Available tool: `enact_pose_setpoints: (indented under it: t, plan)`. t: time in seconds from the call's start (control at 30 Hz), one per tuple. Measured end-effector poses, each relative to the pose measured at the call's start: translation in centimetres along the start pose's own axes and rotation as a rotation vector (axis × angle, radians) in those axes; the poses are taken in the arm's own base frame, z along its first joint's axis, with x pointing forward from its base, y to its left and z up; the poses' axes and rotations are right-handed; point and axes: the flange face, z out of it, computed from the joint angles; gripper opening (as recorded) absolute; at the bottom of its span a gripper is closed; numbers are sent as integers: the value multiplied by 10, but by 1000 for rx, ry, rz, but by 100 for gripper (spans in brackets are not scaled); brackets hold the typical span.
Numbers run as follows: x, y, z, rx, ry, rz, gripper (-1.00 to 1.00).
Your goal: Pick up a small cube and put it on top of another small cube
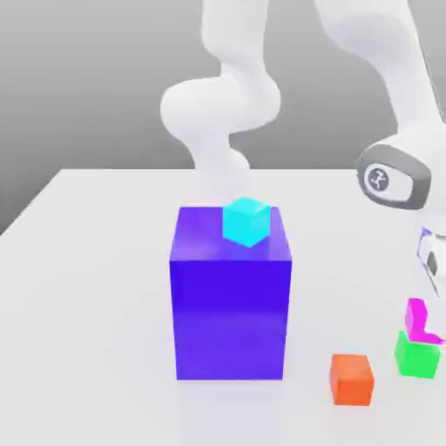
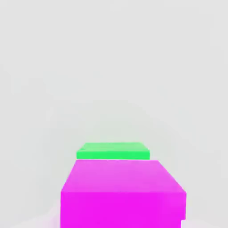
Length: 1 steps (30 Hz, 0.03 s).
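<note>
Fingers (image 1: 437, 315): gripping pink cube (image 1: 415, 319)
Pink cube: just above green cube (image 1: 418, 358), slightly off-centre
Surface (image 1: 96, 305): far edge well beyond

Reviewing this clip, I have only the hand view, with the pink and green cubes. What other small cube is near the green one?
Observer: An orange cube stands on the table beside the green cube, with a gap between them.
Operator: Any larger object around?
Observer: Yes, a big purple block, farther toward the exterior view's left.
Operator: Is it carrying anything?
Observer: A light-blue cube sits on its top.
</note>
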Motion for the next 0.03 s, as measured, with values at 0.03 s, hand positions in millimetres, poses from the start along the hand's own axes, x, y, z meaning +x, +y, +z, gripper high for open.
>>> enact_pose_setpoints:
  t: [0.03]
  plan:
    - [0, 0, 0, 0, 0, 0, 100]
